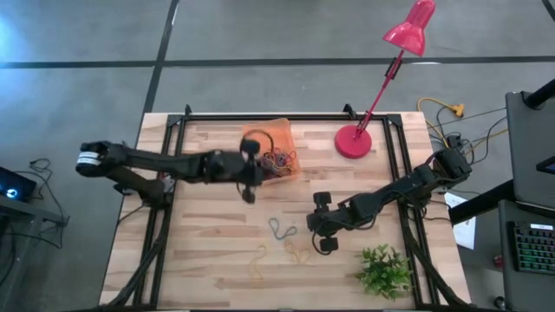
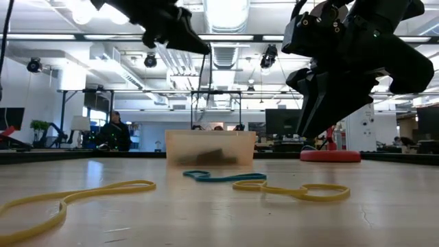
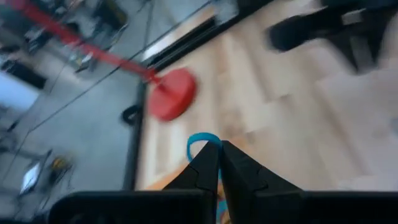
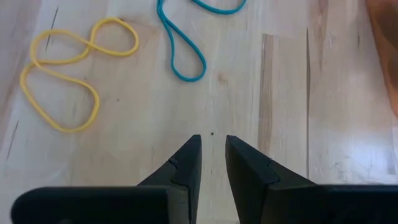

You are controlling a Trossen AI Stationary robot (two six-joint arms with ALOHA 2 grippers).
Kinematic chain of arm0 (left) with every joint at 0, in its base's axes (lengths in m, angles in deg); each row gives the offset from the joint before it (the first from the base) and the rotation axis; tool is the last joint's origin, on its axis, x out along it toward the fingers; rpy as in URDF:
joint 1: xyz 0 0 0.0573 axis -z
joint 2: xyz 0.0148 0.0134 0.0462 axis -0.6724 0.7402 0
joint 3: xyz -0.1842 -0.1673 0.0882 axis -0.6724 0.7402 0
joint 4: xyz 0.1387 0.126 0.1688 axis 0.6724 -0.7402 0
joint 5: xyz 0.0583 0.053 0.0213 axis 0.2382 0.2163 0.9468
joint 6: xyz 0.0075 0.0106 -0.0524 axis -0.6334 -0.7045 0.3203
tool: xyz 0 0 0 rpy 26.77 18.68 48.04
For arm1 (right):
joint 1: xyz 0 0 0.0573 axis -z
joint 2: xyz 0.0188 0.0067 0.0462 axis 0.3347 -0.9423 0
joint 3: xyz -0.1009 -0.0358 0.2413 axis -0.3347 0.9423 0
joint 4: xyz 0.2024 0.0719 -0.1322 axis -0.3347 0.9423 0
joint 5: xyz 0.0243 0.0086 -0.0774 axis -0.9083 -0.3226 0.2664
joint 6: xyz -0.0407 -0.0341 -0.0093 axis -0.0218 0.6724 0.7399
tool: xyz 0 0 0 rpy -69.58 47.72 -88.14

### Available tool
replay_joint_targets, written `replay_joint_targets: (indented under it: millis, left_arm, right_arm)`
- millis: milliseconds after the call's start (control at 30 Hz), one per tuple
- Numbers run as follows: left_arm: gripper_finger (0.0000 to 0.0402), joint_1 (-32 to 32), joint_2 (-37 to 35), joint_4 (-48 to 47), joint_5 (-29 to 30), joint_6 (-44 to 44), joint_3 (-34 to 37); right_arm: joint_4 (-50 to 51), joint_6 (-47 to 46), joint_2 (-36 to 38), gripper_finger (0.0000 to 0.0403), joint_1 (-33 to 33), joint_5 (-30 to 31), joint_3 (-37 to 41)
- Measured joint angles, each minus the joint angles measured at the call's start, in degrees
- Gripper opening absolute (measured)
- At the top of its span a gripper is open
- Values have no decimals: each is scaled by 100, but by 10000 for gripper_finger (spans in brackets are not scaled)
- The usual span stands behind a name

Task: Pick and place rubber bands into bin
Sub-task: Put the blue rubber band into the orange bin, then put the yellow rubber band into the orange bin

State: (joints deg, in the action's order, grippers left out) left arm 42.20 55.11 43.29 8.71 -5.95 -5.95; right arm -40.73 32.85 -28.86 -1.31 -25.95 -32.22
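Note:
The orange bin (image 1: pixel 279 132) stands on the far middle of the table and holds a tangle of rubber bands (image 1: pixel 277 159); in the low view the bin (image 2: pixel 209 147) is behind the loose bands. My left gripper (image 1: pixel 254 176) hovers at the bin's near left corner, shut on a blue rubber band (image 3: pixel 200 140). A teal band (image 1: pixel 280 230), a yellow band (image 1: pixel 299 251) and another yellow band (image 1: pixel 257 265) lie flat on the wood. My right gripper (image 4: pixel 212 140) is open above bare wood, just right of the teal band (image 4: pixel 181 59) and yellow band (image 4: pixel 62 81). My left gripper pinches the blue rubber band between its two fingertips (image 3: pixel 208 163). A short loop of the band (image 3: pixel 198 139) sticks out past the tips, clear of the table. Where the remainder of the band hangs is hidden by the fingers.
The red lamp base (image 1: pixel 354 142) stands right of the bin, with its arm slanting up to the shade (image 1: pixel 409 30). A small green plant (image 1: pixel 382 270) sits at the near right. Black frame rails (image 1: pixel 260 115) edge the table.

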Motion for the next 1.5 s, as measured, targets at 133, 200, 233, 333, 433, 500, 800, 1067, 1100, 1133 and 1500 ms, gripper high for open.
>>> replay_joint_targets:
  millis: [133,200,233,333,433,500,800,1067,1100,1133,1500]
  left_arm:
    - [0,-676,-61,21,-209,-3,23]
    - [0,-981,4,12,-500,41,38]
    - [0,-1103,52,18,-647,53,47]
    - [0,-1345,284,25,-854,55,53]
    - [0,-1480,573,11,-873,55,58]
    - [0,-1518,782,24,-874,55,57]
    - [1,-1600,1369,334,-793,499,21]
    - [67,-1647,1352,321,-787,501,21]
    - [79,-1647,1348,325,-787,503,21]
    - [89,-1647,1348,322,-787,504,21]
    - [130,-1136,700,-720,-1334,1324,34]
  right_arm:
    - [-4,35,0,61,0,10,12]
    - [-20,38,0,61,0,22,13]
    - [-17,38,0,61,0,23,15]
    - [-21,41,0,61,0,26,19]
    - [-20,62,0,61,0,48,24]
    - [-19,64,0,61,0,120,24]
    - [-33,79,0,61,2,133,155]
    - [-227,81,2,61,13,144,286]
    - [-236,81,2,61,13,165,293]
    - [-238,81,2,61,13,209,304]
    - [-1358,459,2,61,13,274,470]
